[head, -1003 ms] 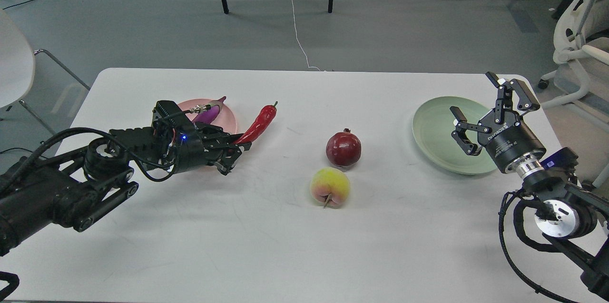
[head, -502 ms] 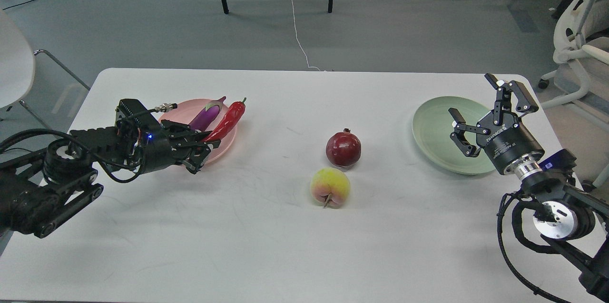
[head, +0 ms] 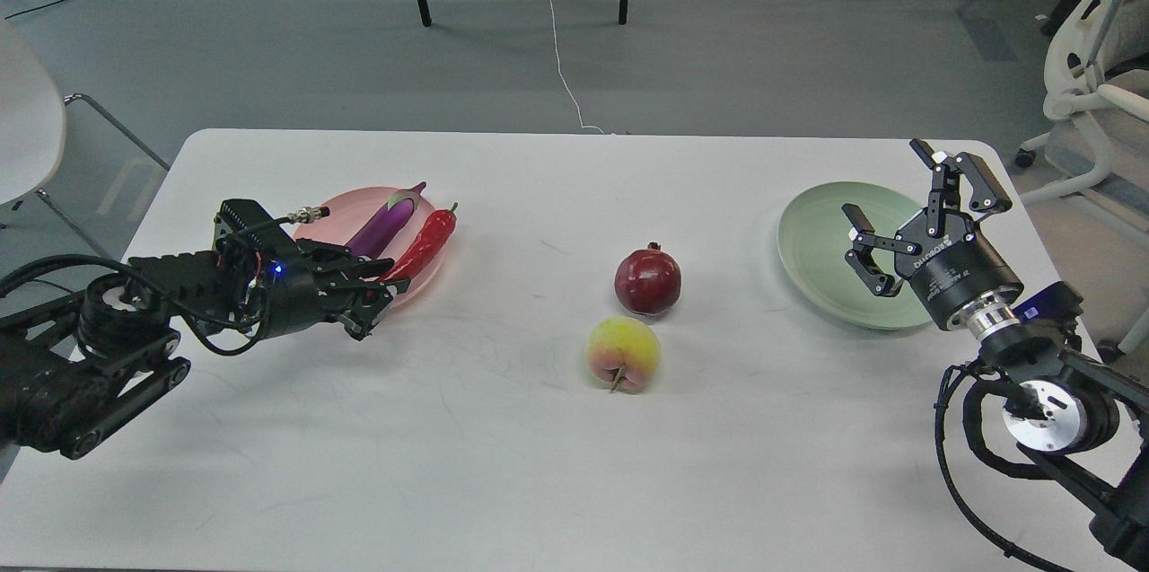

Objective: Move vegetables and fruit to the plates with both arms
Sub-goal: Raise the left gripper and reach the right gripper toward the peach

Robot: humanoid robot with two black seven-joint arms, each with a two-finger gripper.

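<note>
a: status of the left gripper (head: 381, 280)?

b: it sits low at the near rim of the pink plate (head: 346, 206). its fingers reach the lower end of the chili pepper (head: 424, 244), but whether they are clamped on it or just parted cannot be told from this view. the pepper lies across the plate's right edge, beside the eggplant (head: 384, 217), which rests on the plate. likely reason: both vegetables are grouped on one plate.

a: right gripper (head: 902, 213)?

b: fingers spread apart, holding nothing. it hangs over the near right part of the green plate (head: 821, 240), which holds nothing, probably on standby for the fruit.

a: fruit location?

b: pomegranate (head: 648, 281) and peach (head: 623, 353) stand on the table (head: 574, 464) at centre, close together, well apart from both plates. judged: fruit transfer not yet done.

a: change against the earlier frame?

b: half a second ago the pepper was tilted higher above the plate; it now lies lower. the left gripper has shifted slightly. the right gripper, the fruit and the eggplant are practically unchanged.
</note>
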